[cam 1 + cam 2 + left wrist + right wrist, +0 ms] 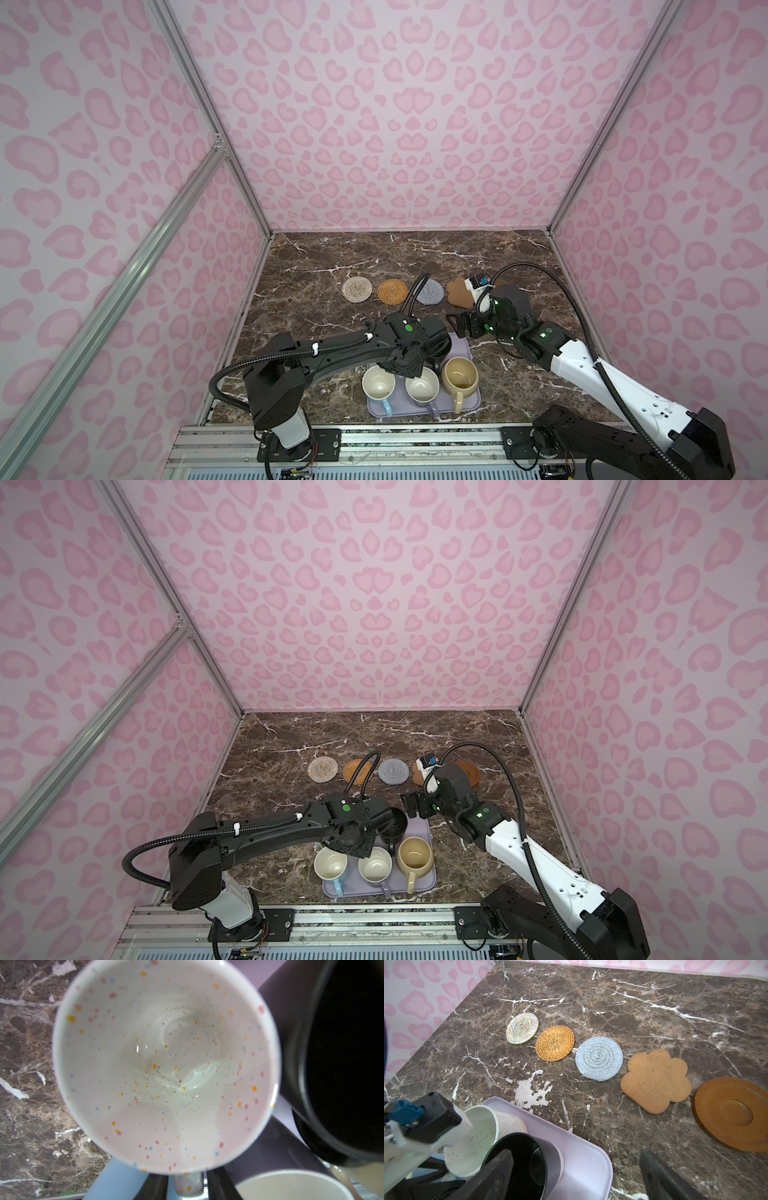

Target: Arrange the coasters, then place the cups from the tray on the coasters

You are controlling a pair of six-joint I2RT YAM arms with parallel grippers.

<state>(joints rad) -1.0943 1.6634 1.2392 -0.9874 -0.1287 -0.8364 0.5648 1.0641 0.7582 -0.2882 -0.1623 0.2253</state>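
Glossy speckled cup point(166, 1064); rattan coaster point(555, 1043)

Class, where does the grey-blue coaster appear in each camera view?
In a top view: grey-blue coaster, middle of the row.
In a top view: grey-blue coaster, mid-row too.
Left wrist: not in it.
Right wrist: grey-blue coaster, mid-row.
Landmark: orange coaster, its neighbour.

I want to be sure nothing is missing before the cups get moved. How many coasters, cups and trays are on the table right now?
Coasters: 5 (white coaster, orange coaster, grey-blue coaster, tan flower coaster, brown coaster)
Cups: 5 (white speckled cup, black cup, light blue cup, lavender cup, beige cup)
Tray: 1
Total: 11
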